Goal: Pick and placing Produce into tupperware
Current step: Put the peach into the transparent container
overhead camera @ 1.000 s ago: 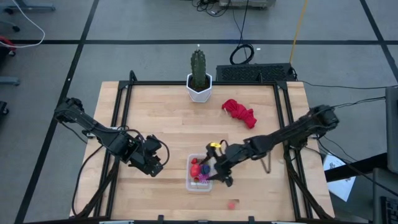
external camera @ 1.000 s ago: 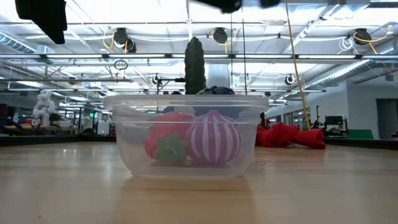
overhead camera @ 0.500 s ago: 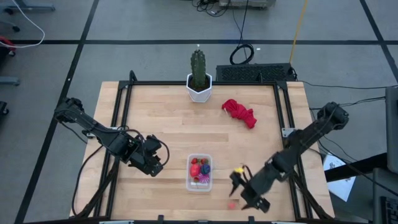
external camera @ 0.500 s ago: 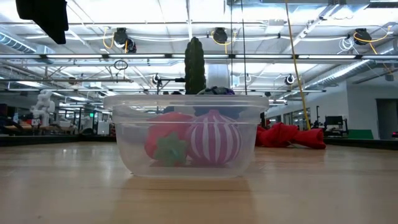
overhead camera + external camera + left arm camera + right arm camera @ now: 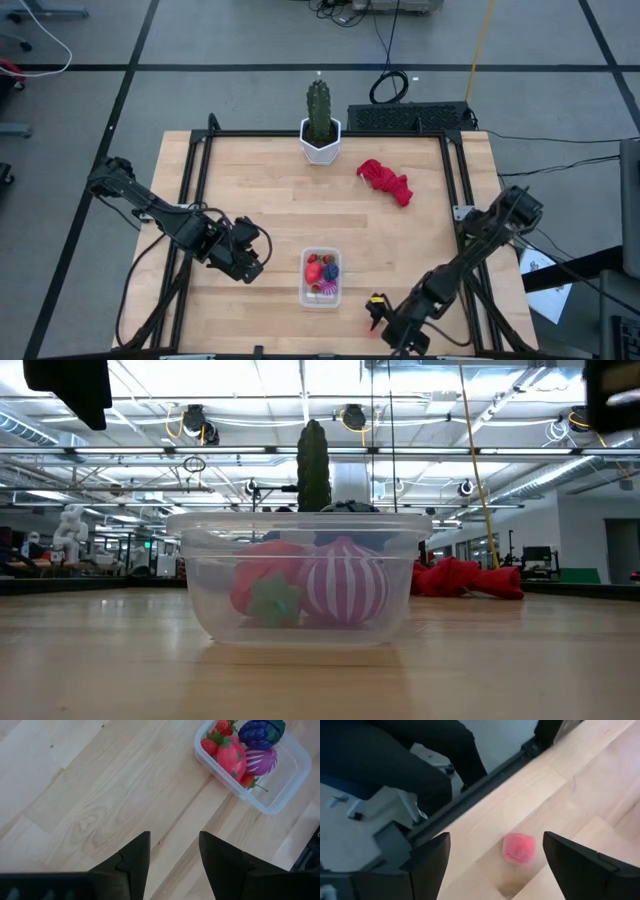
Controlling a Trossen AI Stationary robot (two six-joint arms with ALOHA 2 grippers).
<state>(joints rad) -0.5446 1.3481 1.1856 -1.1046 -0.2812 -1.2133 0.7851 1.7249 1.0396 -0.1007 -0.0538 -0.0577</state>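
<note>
The tub (image 5: 321, 278) sits on the table (image 5: 260, 190) near the front edge, about midway across, and already holds produce: you can see a strawberry (image 5: 268, 588) and a striped magenta piece (image 5: 345, 582) through its clear wall in the low view, with a dark purple grape bunch (image 5: 261, 732) resting on top of them and smaller strawberries tucked along the sides. One pink piece (image 5: 519, 848) lies loose on the bare wood by the table's front edge, to the right of the tub and well apart from it. Your right gripper (image 5: 495, 857) hangs over that pink piece with its fingers spread wide on either side and nothing held; they do not reach the wood. In the high view that gripper (image 5: 388, 324) is at the front edge, right of the tub. Your left gripper (image 5: 172, 862) waits to the left of the tub, above bare wood, fingers partly closed with a gap between them and grasping nothing. Farther back, a red cloth (image 5: 386, 181) lies right of centre, and a cactus (image 5: 319, 112) in a white pot stands at the back edge. Beyond the front rail, the right wrist view shows a person's dark trouser legs (image 5: 395, 755).
</note>
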